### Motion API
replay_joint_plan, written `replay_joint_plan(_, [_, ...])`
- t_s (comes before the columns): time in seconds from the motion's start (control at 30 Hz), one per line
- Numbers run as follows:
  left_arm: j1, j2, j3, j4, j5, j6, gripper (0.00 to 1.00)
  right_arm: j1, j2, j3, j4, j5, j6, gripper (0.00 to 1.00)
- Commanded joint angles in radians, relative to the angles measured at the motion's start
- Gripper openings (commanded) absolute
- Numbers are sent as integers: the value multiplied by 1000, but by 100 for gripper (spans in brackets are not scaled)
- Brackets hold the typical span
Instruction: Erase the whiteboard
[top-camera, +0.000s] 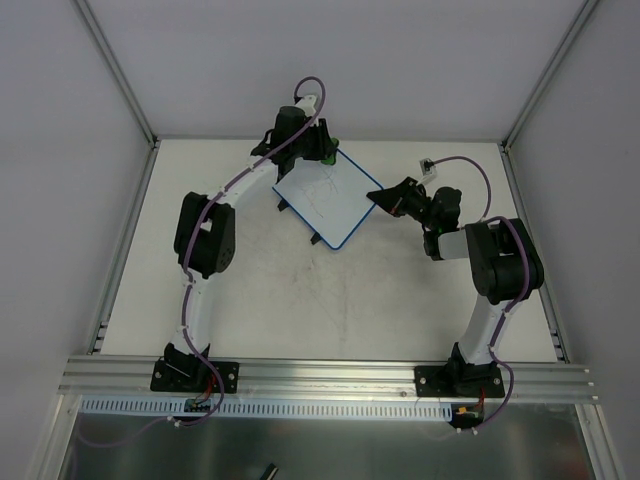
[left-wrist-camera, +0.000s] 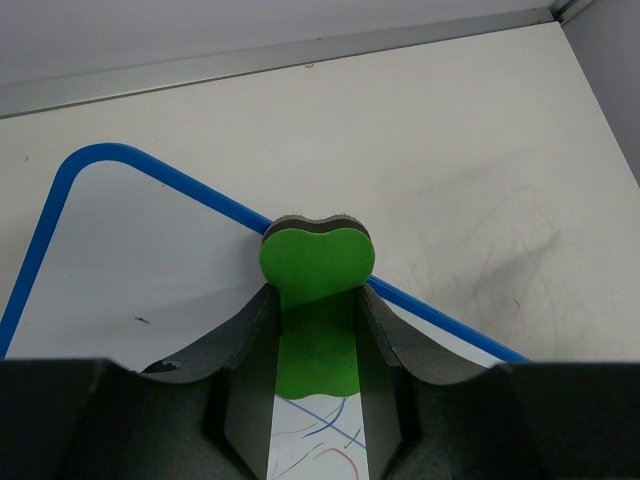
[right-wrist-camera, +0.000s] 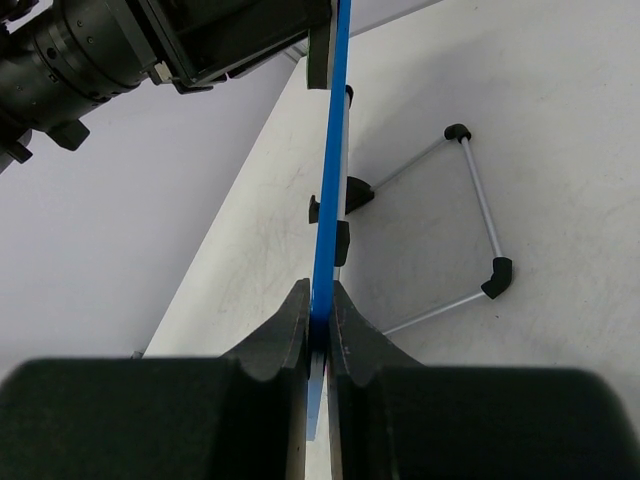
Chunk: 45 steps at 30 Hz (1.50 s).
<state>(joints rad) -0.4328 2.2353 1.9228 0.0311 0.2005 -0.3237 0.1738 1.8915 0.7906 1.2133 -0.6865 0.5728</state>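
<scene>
While the right gripper pinches the whiteboard and the left gripper clamps the eraser, wiping seems in hand; the scribbles need sweeping next.

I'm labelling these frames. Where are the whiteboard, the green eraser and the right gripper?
whiteboard (top-camera: 330, 197): top external view, middle of its white face.
green eraser (left-wrist-camera: 318, 262): left wrist view, its upper lobe.
right gripper (right-wrist-camera: 320, 297): right wrist view, between its fingertips, at the blue rim.
</scene>
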Motion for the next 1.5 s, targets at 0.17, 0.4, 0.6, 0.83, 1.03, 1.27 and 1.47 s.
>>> replay_joint_plan(0.17, [-20, -49, -71, -10, -59, 38, 0, 29, -51, 6, 106, -79, -70, 0])
replay_joint_plan(0.4, [80, -36, -100, -16, -1, -34, 0, 30, -55, 1, 120, -82, -70, 0])
replay_joint_plan(0.6, [143, -29, -122, -57, -16, -41, 0, 29, -54, -1, 124, -82, -71, 0])
replay_joint_plan(0.83, [161, -6, -119, -86, 5, -44, 0, 30, -54, 1, 127, -82, -68, 0])
replay_joint_plan(1.03, [158, -16, -123, -85, 17, -52, 0, 30, -52, 1, 127, -81, -67, 0])
replay_joint_plan(1.27, [94, -37, -139, -36, 24, -26, 0, 30, -48, 4, 127, -82, -65, 0])
replay_joint_plan(1.47, [-1, -75, -173, 18, -4, 47, 0, 29, -45, 7, 127, -82, -64, 0])
